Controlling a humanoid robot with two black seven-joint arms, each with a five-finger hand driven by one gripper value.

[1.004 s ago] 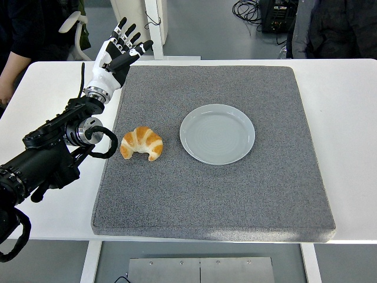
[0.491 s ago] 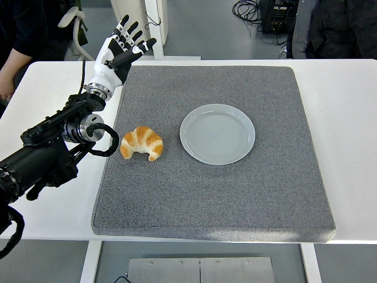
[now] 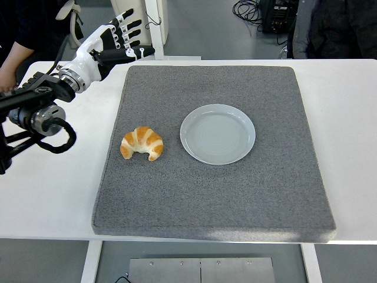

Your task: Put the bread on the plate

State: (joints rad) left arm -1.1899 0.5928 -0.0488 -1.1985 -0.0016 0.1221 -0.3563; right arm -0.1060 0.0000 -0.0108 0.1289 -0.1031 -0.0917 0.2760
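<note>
While the bread (image 3: 142, 143), a croissant, lies on the left part of a grey mat (image 3: 218, 194), the left robot hand (image 3: 115, 42) is held up near the far left corner of that mat, well apart from the bread. Its fingers (image 3: 131, 25) are spread and extended toward the right, and nothing is grasped in them. The white palm and black-tipped digits are seen from the side; whether the thumb rests against the palm cannot be made out clearly at this angle. The left arm (image 3: 36, 112) is brought in from the left edge, with the black forearm and a looped cable lying over the white worktop (image 3: 53, 188), and the wrist is angled upward and to the right from there.

The croissant is set with its curved back toward the far side and its two tips pointing toward the near edge. A pale grey plate (image 3: 217, 134) is placed just to the right of it on the mat, close but not touching, and nothing is seen on it.

At the top left a person's dark sleeve (image 3: 17, 29) and hand are seen beside the worktop's far corner.
</note>
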